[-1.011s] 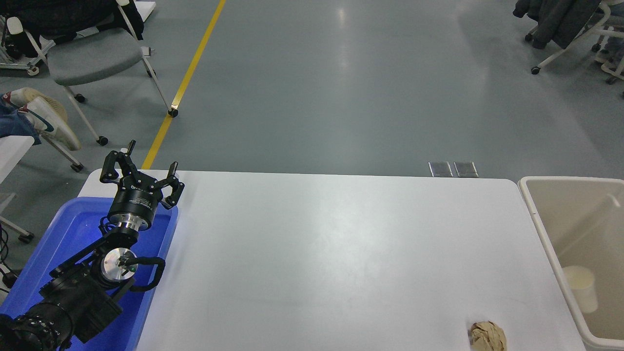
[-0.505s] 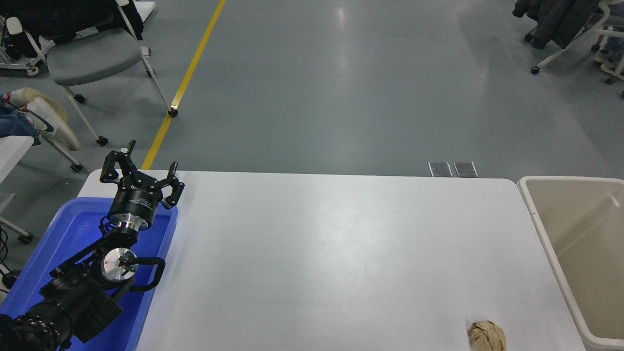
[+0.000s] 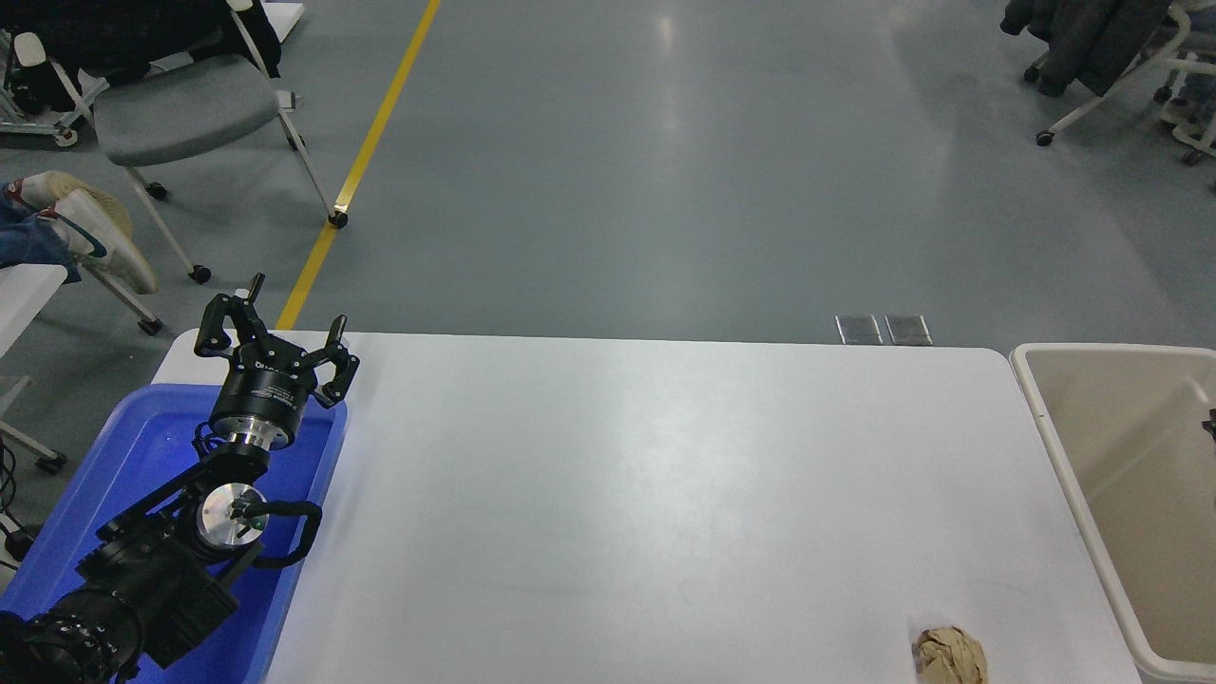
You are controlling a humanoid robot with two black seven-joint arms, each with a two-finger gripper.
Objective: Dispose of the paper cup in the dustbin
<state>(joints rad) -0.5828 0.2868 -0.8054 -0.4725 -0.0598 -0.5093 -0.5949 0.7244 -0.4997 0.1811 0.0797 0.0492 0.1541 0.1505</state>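
Observation:
The paper cup is out of view. The dustbin (image 3: 1031, 380), a large beige bin with a thick rim, stands off the table's right end, and the part of its inside that shows is bare. A small black piece (image 3: 1211, 424), probably part of my right arm, pokes in at the right edge over the bin. My left gripper (image 3: 275, 344) is open and empty, parked above the blue tray (image 3: 85, 484) at the lower left.
A crumpled brown paper ball (image 3: 950, 655) lies on the white table (image 3: 646, 494) near its front right corner. Wheeled chairs (image 3: 180, 104) stand on the floor at the far left and far right. A person's shoes (image 3: 85, 228) show at the left edge.
One second ago the white cup showed inside the dustbin; since then it has dropped out of sight. A black piece has appeared at the right edge. The left arm has not moved.

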